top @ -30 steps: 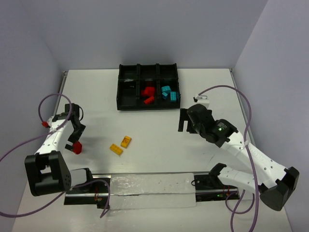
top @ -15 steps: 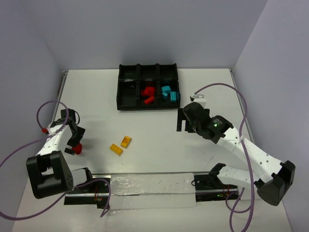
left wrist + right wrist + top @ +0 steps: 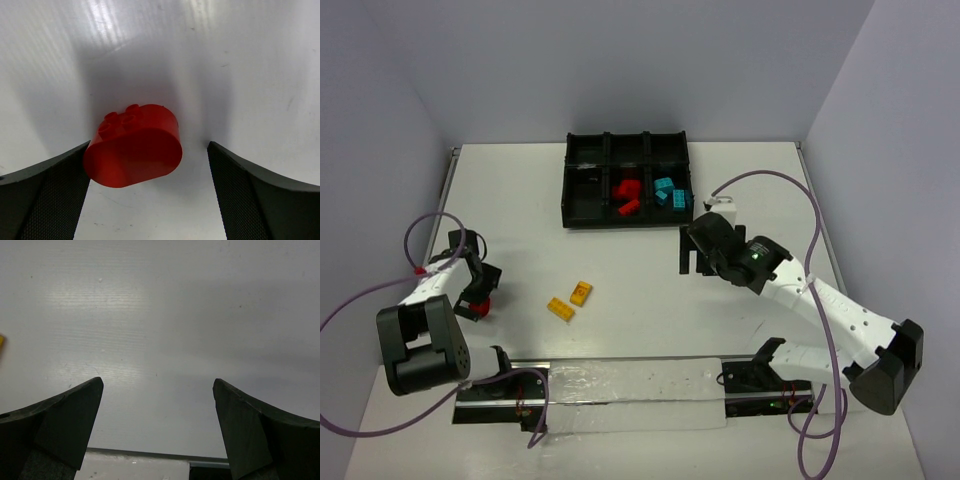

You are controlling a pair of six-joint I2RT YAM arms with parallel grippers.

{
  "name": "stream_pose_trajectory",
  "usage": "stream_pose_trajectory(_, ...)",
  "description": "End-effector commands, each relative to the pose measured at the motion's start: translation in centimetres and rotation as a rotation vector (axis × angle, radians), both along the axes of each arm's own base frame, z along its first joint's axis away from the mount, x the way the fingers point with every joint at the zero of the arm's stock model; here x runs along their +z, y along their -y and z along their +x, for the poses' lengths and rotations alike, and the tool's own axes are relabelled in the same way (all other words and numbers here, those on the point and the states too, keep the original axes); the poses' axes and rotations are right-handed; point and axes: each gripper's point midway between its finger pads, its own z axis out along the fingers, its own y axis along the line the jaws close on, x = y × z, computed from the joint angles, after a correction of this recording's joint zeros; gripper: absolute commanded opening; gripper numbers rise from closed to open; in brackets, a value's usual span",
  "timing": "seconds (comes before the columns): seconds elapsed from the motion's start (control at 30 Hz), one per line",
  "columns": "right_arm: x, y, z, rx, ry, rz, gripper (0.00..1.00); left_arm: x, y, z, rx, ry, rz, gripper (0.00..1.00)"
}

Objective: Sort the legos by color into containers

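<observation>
Red rounded plastic lego brick [image 3: 134, 145] with four studs lies on the white surface [image 3: 650, 280] at the far left, well apart from the black plastic divided tray [image 3: 566, 185], and it sits between the fingers of my left hand [image 3: 149, 143]. That hand is spread and not clenched: one pad is against or just beside the brick, while the other stands off with bare surface between. I judge the step in hand to be picking up this red piece, with the grasp not yet made. Next I would need to close squarely on its flat sides without pushing it sideways, lift it, and carry it across to the middle near compartment, where the other red legos [image 3: 626, 192] lie beside the cyan legos [image 3: 670, 192]. Two yellow studded bricks [image 3: 570, 301] wait loose on the surface between my arms. My right hand [image 3: 692, 250] hangs spread and empty near the tray's near right corner, and a sliver of yellow shows at the left edge of its wrist view.
</observation>
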Motion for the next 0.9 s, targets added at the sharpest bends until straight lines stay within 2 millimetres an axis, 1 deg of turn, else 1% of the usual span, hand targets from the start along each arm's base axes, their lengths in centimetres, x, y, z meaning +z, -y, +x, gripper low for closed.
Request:
stream_pose_trajectory(0.0, 1.7, -0.7, 0.5, -0.015, 0.038, 0.014, 0.98, 0.8, 1.2, 4.5, -0.102, 0.135, -0.050, 0.99)
stream_pose_trajectory(0.07, 1.7, -1.0, 0.5, -0.009, 0.035, 0.016, 0.99, 1.2, 2.0, 6.1, -0.155, 0.174, -0.064, 0.99)
stream_pose_trajectory(0.13, 1.8, -1.2, 0.4, -0.010, 0.036, 0.018, 0.98, 1.1, 3.3, 7.0, -0.220, 0.158, -0.066, 0.99)
stream_pose_trajectory(0.17, 1.8, -1.2, 0.4, -0.010, 0.037, 0.019, 0.98, 1.1, 3.4, 6.9, -0.226, 0.155, -0.065, 0.99)
stream_pose_trajectory(0.2, 2.0, -1.3, 0.4, -0.013, 0.044, 0.025, 0.98, 1.3, 4.3, 7.9, -0.274, 0.152, -0.057, 0.99)
stream_pose_trajectory(0.27, 2.1, -1.3, 0.4, -0.019, 0.047, 0.028, 0.99, 1.6, 5.7, 9.0, -0.341, 0.143, -0.045, 0.99)
stream_pose_trajectory(0.33, 2.3, -1.3, 0.3, -0.028, 0.053, 0.031, 0.98, 2.3, 7.7, 10.4, -0.420, 0.152, -0.046, 0.99)
stream_pose_trajectory(0.43, 2.5, -1.0, 0.0, -0.047, 0.063, 0.042, 0.99, 3.0, 9.0, 11.3, -0.472, 0.157, -0.049, 0.99)
stream_pose_trajectory(0.47, 2.6, -0.9, -0.2, -0.051, 0.067, 0.048, 0.99, 3.7, 9.5, 11.8, -0.491, 0.168, -0.047, 0.99)
stream_pose_trajectory(0.5, 2.5, -0.8, -0.3, -0.055, 0.069, 0.046, 0.99, 4.2, 9.7, 12.2, -0.501, 0.176, -0.046, 0.99)
stream_pose_trajectory(0.53, 2.6, -0.6, -0.3, -0.062, 0.072, 0.049, 0.99, 4.4, 9.7, 12.1, -0.507, 0.174, -0.045, 0.99)
stream_pose_trajectory(0.6, 2.5, -0.3, -0.6, -0.074, 0.080, 0.056, 0.99, 5.9, 9.9, 12.3, -0.522, 0.189, -0.041, 0.99)
stream_pose_trajectory(0.67, 2.5, 0.0, -0.6, -0.084, 0.088, 0.058, 0.99, 7.4, 9.5, 12.3, -0.514, 0.207, -0.022, 0.99)
stream_pose_trajectory(0.73, 2.3, 0.2, -0.7, -0.091, 0.088, 0.053, 0.99, 8.4, 9.1, 11.7, -0.501, 0.199, -0.007, 0.99)
stream_pose_trajectory(0.87, 2.1, 0.3, -0.4, -0.104, 0.101, 0.051, 0.99, 9.9, 8.4, 10.3, -0.510, 0.176, 0.013, 0.99)
